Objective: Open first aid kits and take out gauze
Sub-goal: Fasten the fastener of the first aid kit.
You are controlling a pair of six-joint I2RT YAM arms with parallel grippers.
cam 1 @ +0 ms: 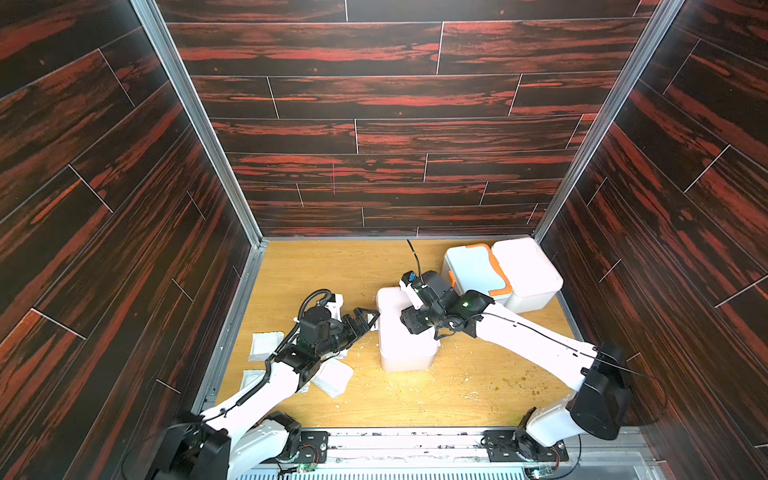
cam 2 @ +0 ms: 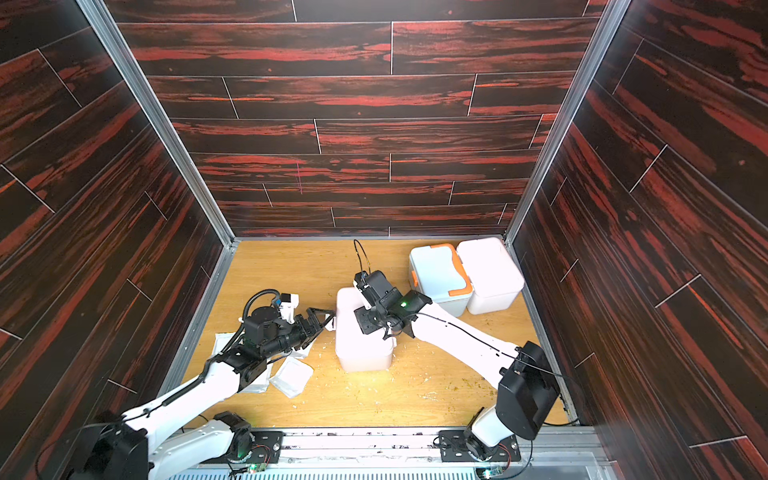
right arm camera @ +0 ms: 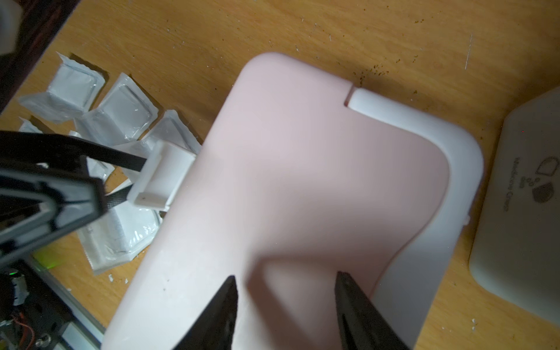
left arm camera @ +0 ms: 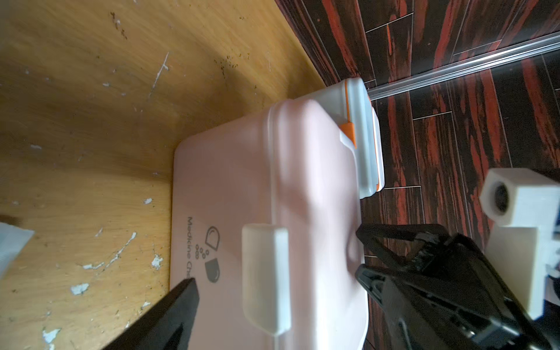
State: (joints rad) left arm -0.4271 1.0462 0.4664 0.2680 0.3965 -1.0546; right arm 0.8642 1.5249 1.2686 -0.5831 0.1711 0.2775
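Pale pink plastic first aid kit sits dead ahead of the left gripper. Its jaws are spread wide, straddling the white rectangular latch on the facing wall; contact unclear. The kit's long axis runs crosswise to them. Right gripper hovers over the lid, jaws half parted, empty. Left arm's nearer, so the latch looks like its job. White square gauze packets lie behind the left jaws on the wooden table.

Dim light; soft shadow on first aid kit; near jaws blurred.
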